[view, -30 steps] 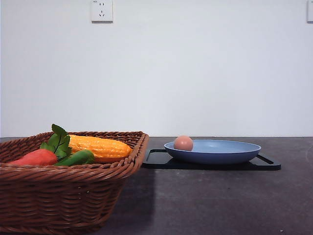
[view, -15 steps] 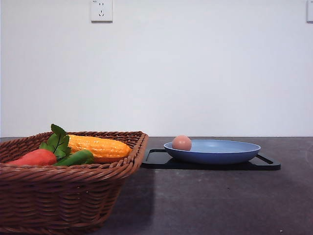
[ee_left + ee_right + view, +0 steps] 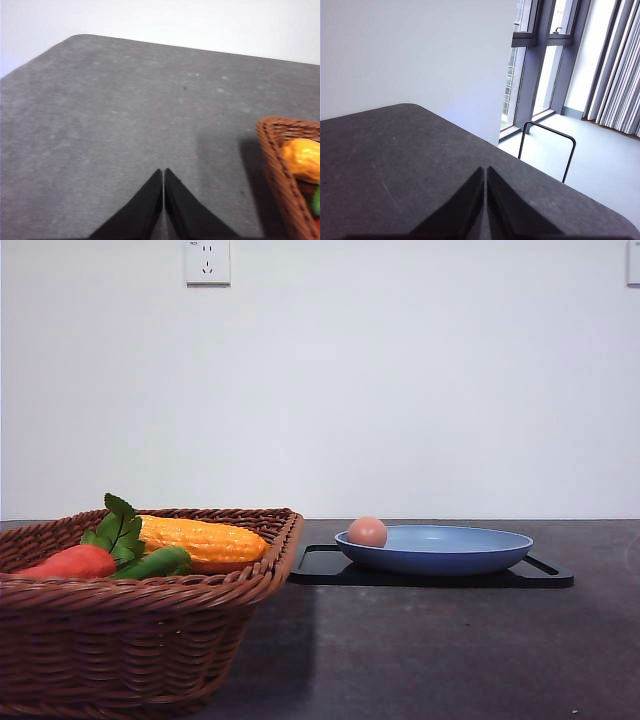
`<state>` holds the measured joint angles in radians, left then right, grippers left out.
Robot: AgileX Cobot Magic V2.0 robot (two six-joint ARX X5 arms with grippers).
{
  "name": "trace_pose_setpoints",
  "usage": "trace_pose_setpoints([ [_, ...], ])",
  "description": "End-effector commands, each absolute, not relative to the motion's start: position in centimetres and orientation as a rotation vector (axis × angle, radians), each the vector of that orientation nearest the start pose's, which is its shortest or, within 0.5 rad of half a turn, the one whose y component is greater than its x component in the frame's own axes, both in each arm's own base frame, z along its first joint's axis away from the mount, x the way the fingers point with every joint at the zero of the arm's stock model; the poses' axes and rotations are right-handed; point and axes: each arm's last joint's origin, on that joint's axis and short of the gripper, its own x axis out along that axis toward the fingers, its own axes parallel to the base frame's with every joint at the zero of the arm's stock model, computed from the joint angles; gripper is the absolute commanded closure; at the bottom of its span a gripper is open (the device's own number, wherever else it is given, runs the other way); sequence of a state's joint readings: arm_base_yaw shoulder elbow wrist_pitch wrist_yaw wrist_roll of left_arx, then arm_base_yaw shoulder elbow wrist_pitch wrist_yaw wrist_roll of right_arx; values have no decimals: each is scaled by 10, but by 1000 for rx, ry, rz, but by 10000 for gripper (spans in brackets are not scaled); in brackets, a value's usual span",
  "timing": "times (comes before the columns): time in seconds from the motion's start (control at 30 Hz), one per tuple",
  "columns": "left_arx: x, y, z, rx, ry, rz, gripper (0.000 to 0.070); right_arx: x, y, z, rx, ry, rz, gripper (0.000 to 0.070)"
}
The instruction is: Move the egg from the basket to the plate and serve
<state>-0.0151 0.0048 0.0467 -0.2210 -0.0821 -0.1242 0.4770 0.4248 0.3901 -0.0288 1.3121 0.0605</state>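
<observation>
Egg (image 3: 367, 531): sits inside the blue plate (image 3: 470, 552), at its left rim; looks nearly round from the front, so its long axis cannot be told.
Plate: rests on a flat black tray (image 3: 320, 562).
Basket (image 3: 130, 640): left of the tray, holding a corn cob (image 3: 205, 539), a carrot (image 3: 70, 562) and green leaves (image 3: 118, 528).
Left gripper (image 3: 164, 172): fingers pressed together over bare table (image 3: 100, 125), beside the basket.
Right gripper (image 3: 485, 171): fingers together near the table's corner.

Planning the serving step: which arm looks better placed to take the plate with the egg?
Probably the right: the plate holding the egg sits on the right side, opposite the basket. Both grippers, left and right, are shut and empty.
</observation>
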Motion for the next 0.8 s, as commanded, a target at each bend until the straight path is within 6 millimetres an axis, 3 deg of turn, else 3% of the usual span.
trace_pose_setpoints([
  [0.0,94,1,149,-147,213,65,700,103,22,262,29,1,-836,700],
  [0.77,94,0,149,-158,213,61,700,103,22,262,29,1,-835,700],
])
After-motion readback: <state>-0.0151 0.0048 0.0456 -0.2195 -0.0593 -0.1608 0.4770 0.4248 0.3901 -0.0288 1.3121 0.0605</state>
